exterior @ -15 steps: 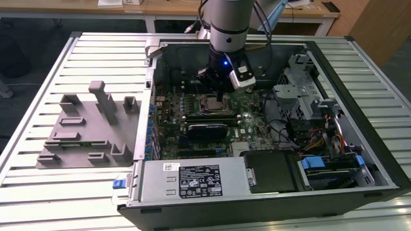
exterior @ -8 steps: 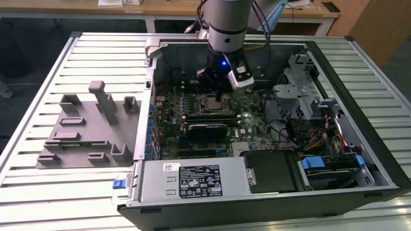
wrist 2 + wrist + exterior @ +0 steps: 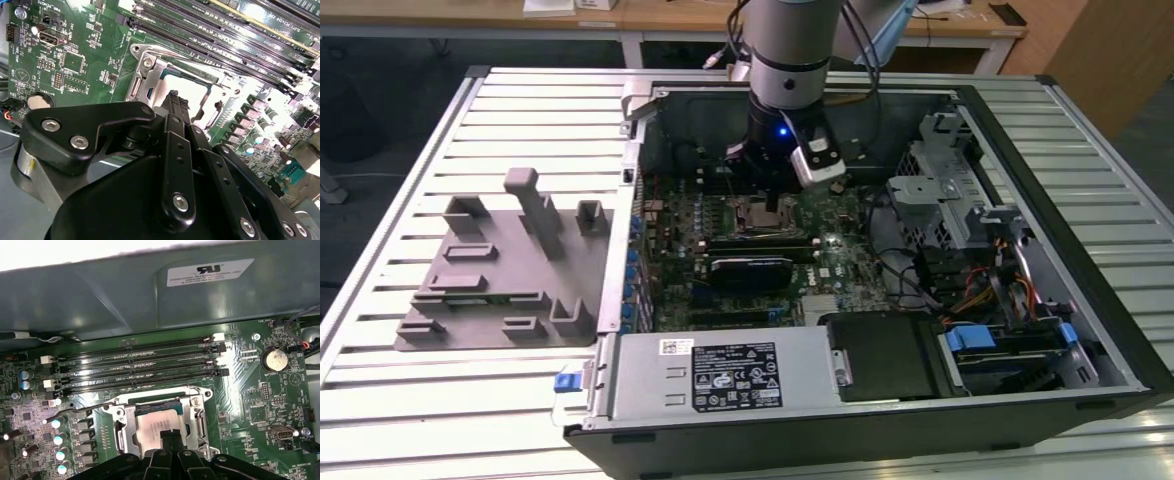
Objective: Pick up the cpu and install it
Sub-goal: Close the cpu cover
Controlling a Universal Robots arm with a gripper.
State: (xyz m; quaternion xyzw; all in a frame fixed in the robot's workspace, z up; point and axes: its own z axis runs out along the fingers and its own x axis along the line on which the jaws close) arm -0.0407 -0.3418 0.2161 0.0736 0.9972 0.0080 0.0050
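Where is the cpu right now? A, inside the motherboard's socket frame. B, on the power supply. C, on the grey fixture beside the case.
A: the cpu lies inside the metal socket frame on the motherboard, with the gripper right at it.

Open computer case (image 3: 1121,340) lies flat on table (image 3: 400,400); fixture block (image 3: 500,270) on table beside it, at exterior view's left. Motherboard (image 3: 674,290) sits inside case. Power supply box (image 3: 720,375) at case's near edge, drive cage (image 3: 941,200) toward exterior view's right. Socket (image 3: 761,215) on motherboard, cpu (image 3: 150,427) (image 3: 200,92) within its frame in both wrist views. Memory slots (image 3: 145,365) run between socket and case wall (image 3: 125,295), coin battery (image 3: 275,359) just past slots' end. Pincer (image 3: 168,436) hangs directly over cpu; contact cannot be told.
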